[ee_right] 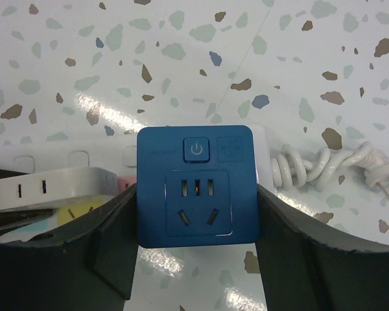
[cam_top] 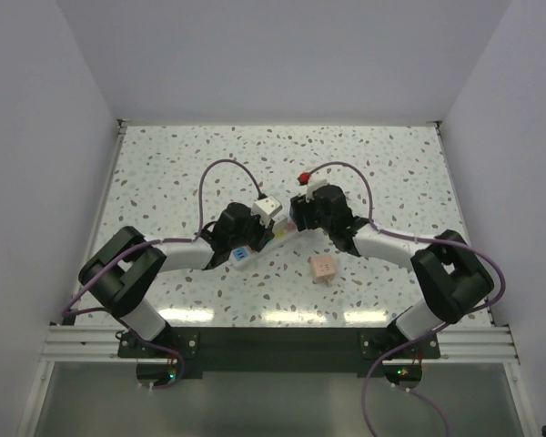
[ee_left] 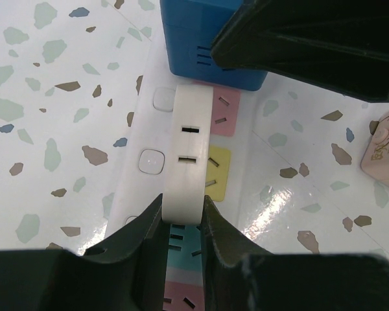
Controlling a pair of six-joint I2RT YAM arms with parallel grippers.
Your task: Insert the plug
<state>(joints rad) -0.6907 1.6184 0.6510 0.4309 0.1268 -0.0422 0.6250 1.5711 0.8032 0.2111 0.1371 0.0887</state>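
progress: seating, we judged it nearly done | right hand [ee_right: 196, 217] clasped the blue plug [ee_right: 196, 188] by both sides, upright on the power strip [ee_left: 149, 160] | fully home: we could not tell | left hand [ee_left: 183, 225] pinched a white adapter [ee_left: 193, 155] above the strip | remaining: press, let go

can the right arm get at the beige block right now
Probably not yet. The beige block lies in the open on the table, nothing over it, but the right gripper is closed on the blue plug and would have to let go first.
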